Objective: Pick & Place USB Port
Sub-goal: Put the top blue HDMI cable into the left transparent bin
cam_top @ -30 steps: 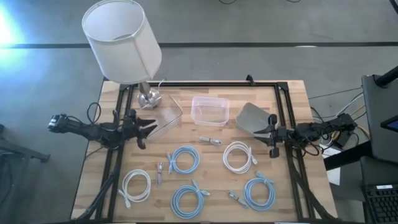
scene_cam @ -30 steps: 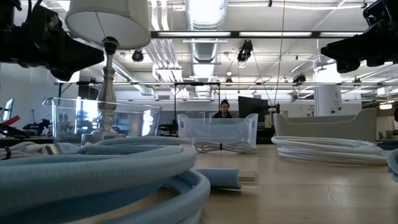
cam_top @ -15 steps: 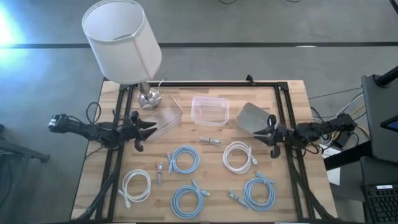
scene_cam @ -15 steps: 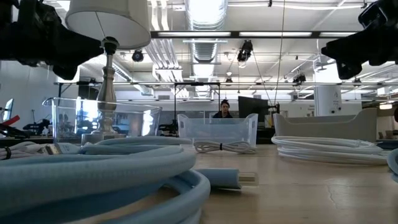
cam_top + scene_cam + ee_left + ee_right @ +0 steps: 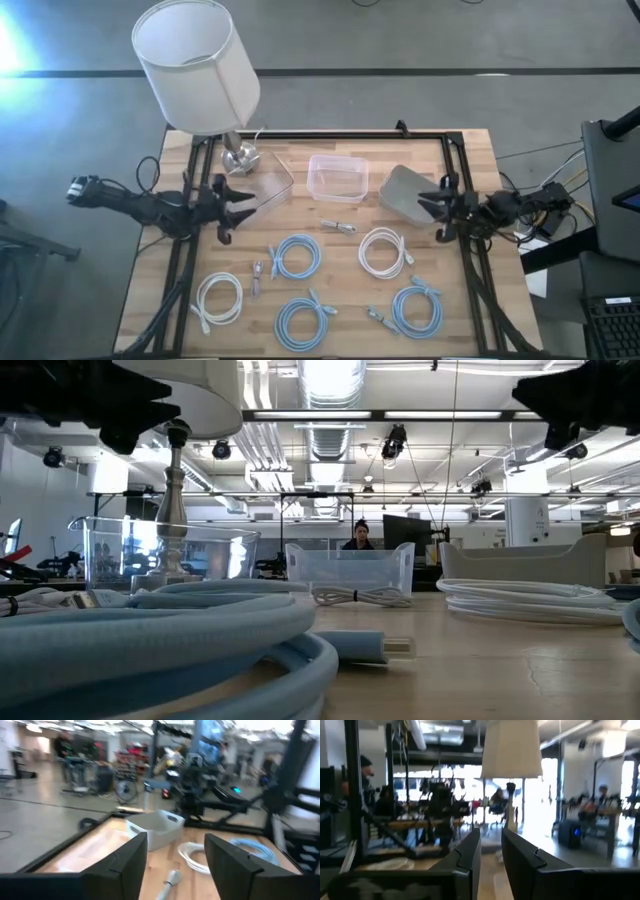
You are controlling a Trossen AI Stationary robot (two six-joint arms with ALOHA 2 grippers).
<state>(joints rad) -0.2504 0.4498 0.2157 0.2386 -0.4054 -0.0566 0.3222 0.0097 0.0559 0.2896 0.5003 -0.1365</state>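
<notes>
A small bundled USB cable (image 5: 338,226) lies on the wooden table (image 5: 330,285) near its middle; it also shows in the left wrist view (image 5: 171,879). Two more small bundled cables lie among several coiled blue and white cables (image 5: 297,255). My left gripper (image 5: 236,205) hangs open and empty above the table's left side, by the left clear bin (image 5: 264,186). My right gripper (image 5: 432,212) hangs nearly shut and empty above the right side, at the grey bin (image 5: 403,190). In the low view both are high up, my left gripper (image 5: 120,405) at the picture's left and my right gripper (image 5: 560,395) at its right.
A lamp with a white shade (image 5: 195,65) stands at the far left corner. A second clear bin (image 5: 336,177) stands at the far middle. Black frame rails (image 5: 465,180) run along the table's sides. A person (image 5: 360,535) sits in the room behind.
Both grippers have gone up, away from the table top, staying empty. My left gripper has moved slightly toward the table's middle.
</notes>
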